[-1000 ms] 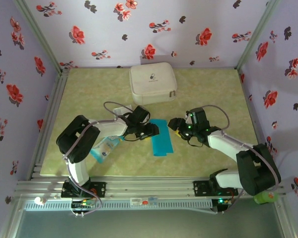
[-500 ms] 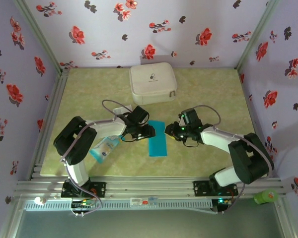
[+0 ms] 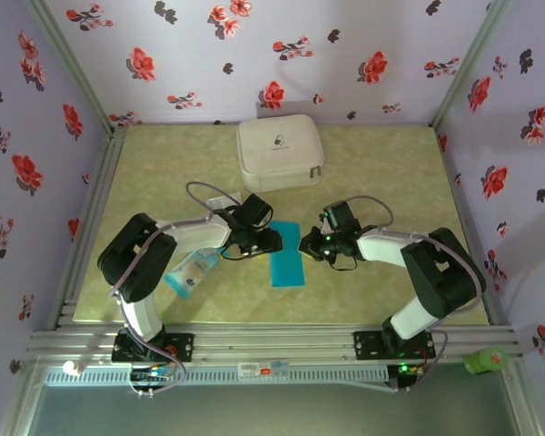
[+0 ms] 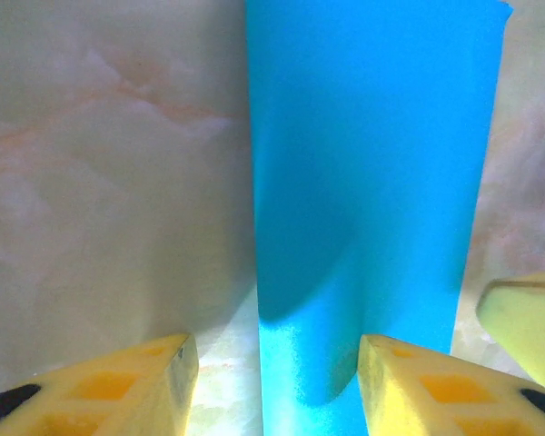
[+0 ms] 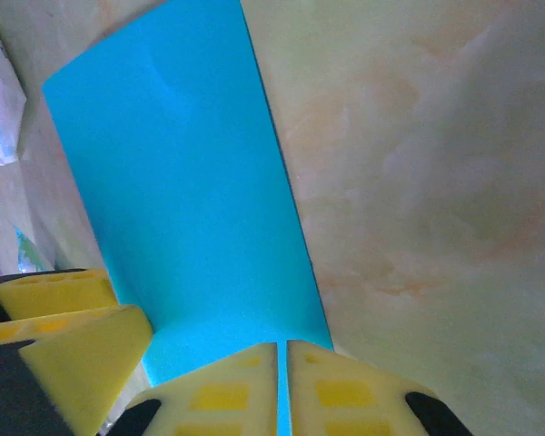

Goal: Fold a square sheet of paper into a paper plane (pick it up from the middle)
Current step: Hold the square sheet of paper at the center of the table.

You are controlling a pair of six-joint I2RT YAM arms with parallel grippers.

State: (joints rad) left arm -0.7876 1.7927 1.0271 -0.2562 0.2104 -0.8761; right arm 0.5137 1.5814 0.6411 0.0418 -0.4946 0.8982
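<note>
The square sheet of paper (image 3: 287, 260) is bright blue and lies on the table folded into a narrow strip between the two grippers. My left gripper (image 3: 271, 242) is at the middle of its left edge. In the left wrist view this gripper (image 4: 271, 368) is open, and the paper's (image 4: 372, 182) left edge runs between its yellow fingers. My right gripper (image 3: 312, 246) is at the strip's right side. In the right wrist view it (image 5: 282, 350) is shut down to a hairline slit, its tips at the middle of the paper's (image 5: 182, 182) right edge.
A white zipped case (image 3: 279, 153) stands at the back of the table. A pale blue-and-white packet (image 3: 193, 269) lies under the left arm, and a small whitish square (image 3: 216, 201) sits behind it. Aluminium rails border the table's left and near edges.
My right gripper has moved left and nearer, to the middle of the paper's right edge, and closed. The left gripper has stayed open at the paper's left edge, shifting only slightly.
</note>
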